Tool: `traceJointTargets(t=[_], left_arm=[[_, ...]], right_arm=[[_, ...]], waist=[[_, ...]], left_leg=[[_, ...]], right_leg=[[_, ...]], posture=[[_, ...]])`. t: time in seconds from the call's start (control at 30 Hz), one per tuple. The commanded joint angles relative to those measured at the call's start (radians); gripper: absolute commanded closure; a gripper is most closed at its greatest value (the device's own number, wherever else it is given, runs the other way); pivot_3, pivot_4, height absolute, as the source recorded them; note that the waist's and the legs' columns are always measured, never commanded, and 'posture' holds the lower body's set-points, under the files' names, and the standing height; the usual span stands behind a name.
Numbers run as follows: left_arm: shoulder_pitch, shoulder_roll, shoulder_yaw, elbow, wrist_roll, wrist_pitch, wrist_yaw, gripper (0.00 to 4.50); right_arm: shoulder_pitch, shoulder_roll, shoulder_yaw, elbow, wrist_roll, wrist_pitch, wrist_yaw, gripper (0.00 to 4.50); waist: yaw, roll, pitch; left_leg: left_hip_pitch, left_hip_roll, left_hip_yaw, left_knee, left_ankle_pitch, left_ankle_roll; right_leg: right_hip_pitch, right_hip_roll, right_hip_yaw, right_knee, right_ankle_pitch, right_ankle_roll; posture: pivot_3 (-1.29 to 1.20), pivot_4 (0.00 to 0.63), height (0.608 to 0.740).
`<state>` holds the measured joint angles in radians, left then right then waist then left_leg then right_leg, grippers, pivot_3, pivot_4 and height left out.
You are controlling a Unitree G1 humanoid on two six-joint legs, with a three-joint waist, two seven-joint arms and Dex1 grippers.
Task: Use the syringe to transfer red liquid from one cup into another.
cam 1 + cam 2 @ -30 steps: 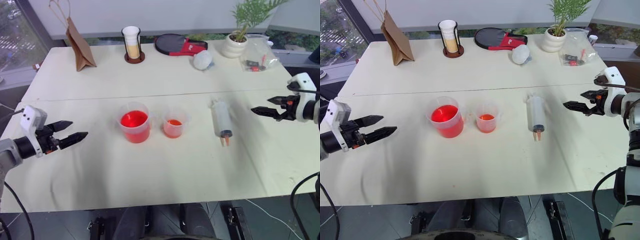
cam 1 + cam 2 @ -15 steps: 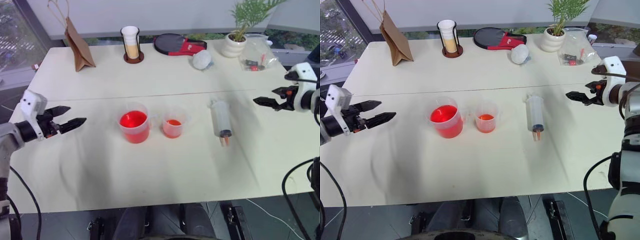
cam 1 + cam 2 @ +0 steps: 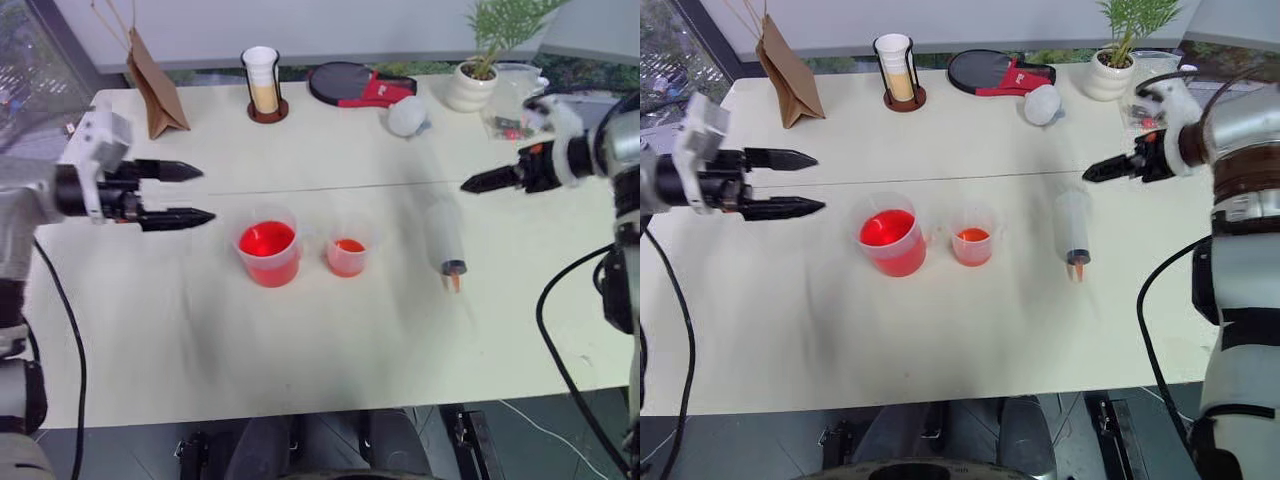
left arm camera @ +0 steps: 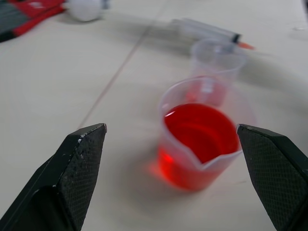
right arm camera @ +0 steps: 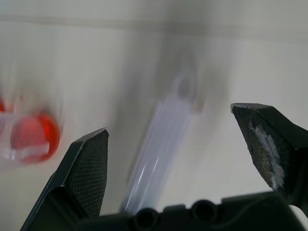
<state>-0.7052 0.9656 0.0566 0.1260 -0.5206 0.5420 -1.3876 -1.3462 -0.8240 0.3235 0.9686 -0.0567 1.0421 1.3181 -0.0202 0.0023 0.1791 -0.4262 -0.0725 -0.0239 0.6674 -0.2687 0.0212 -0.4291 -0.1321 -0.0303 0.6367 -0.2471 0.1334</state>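
The syringe (image 3: pixel 444 238) lay flat on the surface (image 3: pixel 330 330), likely light, stiff and slick; best gripped mid-barrel. Both grippers' fingers were spread, empty

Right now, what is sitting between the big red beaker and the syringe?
The smaller clear cup stands between the beaker and the syringe, seen from the head views.

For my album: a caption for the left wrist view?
Open left pincer framing a beaker of red liquid.
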Motion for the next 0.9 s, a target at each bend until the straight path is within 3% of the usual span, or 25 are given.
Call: traceJointTargets(t=[0.03, 0.27, 0.47, 0.57, 0.7, 0.73, 0.9], left_arm=[[-0.017, -0.021, 0.020, -0.127, -0.046, 0.022, 0.020, 0.03], [0.055, -0.036, 0.029, -0.311, -0.095, 0.072, 0.070, 0.03], [0.091, -0.045, 0.052, -0.362, -0.121, 0.095, 0.131, 0.03], [0.128, -0.037, 0.066, -0.375, -0.122, 0.099, 0.155, 0.00], [0.157, -0.026, 0.091, -0.380, -0.126, 0.106, 0.174, 0.00], [0.162, -0.023, 0.096, -0.376, -0.123, 0.105, 0.176, 0.00], [0.157, -0.004, 0.128, -0.292, -0.092, 0.076, 0.188, 0.00]], right_arm=[[-0.032, 0.023, 0.026, 0.055, -0.021, 0.072, 0.008, 0.00], [-0.033, 0.130, 0.026, 0.160, -0.034, 0.104, -0.065, 0.00], [-0.025, 0.212, -0.045, 0.240, -0.030, 0.020, -0.257, 0.00], [-0.014, 0.244, -0.058, 0.258, -0.043, -0.022, -0.324, 0.92], [-0.020, 0.265, -0.069, 0.269, -0.051, -0.026, -0.350, 2.92], [-0.023, 0.268, -0.071, 0.270, -0.051, -0.017, -0.347, 3.10], [-0.084, 0.242, -0.160, 0.254, 0.007, 0.039, -0.349, 3.11]], waist=[[0.000, 0.000, 0.000], [-0.004, 0.000, 0.000], [-0.003, 0.000, 0.000], [-0.003, -0.001, -0.001], [-0.005, -0.002, -0.001], [-0.006, -0.003, -0.002], [-0.005, -0.003, -0.002]], left_leg=[[0.000, 0.000, 0.000, 0.000, 0.000, 0.000], [0.001, 0.000, 0.000, 0.000, 0.000, -0.001], [0.001, 0.000, -0.001, 0.000, 0.001, -0.002], [0.002, 0.000, -0.001, 0.000, 0.001, -0.003], [0.003, 0.000, -0.002, 0.000, 0.002, -0.003], [0.004, 0.000, -0.002, 0.000, 0.002, -0.003], [0.005, 0.000, -0.002, 0.000, 0.002, -0.003]], right_leg=[[0.000, 0.000, 0.000, 0.001, 0.000, 0.000], [-0.001, 0.000, 0.000, 0.001, 0.000, 0.000], [-0.001, 0.000, 0.000, 0.002, 0.000, 0.000], [0.000, 0.000, 0.000, 0.003, 0.000, 0.000], [0.000, 0.000, 0.000, 0.003, 0.000, 0.000], [0.001, 0.000, 0.000, 0.003, 0.000, 0.000], [0.002, 0.000, 0.000, 0.005, 0.000, 0.000]], posture=[[0.00, 0.150, 0.740], [0.00, 0.150, 0.740], [0.00, 0.150, 0.740], [0.00, 0.150, 0.740], [0.00, 0.150, 0.740], [0.00, 0.150, 0.740], [0.00, 0.150, 0.740]])
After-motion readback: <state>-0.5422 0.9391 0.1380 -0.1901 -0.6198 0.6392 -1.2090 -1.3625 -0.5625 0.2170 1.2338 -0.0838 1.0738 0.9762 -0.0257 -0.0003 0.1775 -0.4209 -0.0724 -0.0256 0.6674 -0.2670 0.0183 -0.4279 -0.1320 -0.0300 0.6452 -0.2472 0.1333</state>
